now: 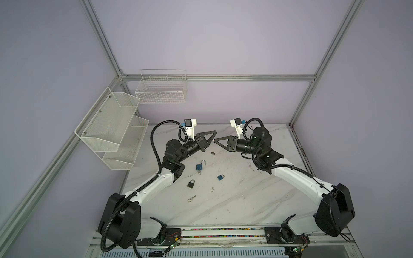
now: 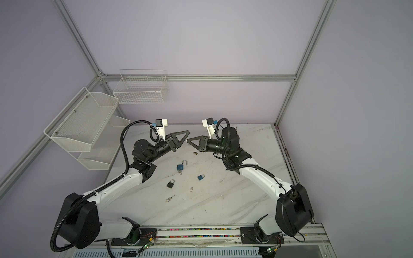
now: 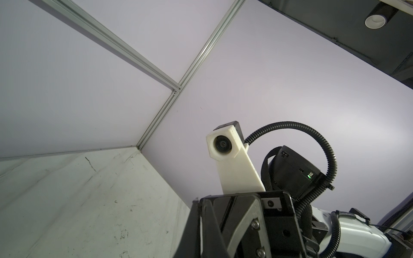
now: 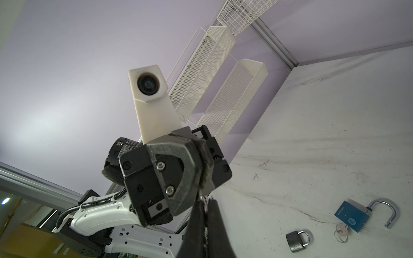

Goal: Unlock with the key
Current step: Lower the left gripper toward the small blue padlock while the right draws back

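Lilac walls, scuffed marble counter (image 1: 245, 201). Both claws hang in the air, nose to nose. My left claw (image 1: 215, 132) is pinched together and so is my right claw (image 1: 215, 140) (something glints at its tip, can't tell what). The loose key (image 1: 191, 198) lies flat near the black padlock (image 1: 190, 183). I'd guess it's light, stiff and slippery, so pinch the bow by the ring and leave the blade free.

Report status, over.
Left gripper and right gripper shut, raised, tips close. Large blue padlock on white marble table: shackle open, silver key at its base. Black padlock nearby, shut.
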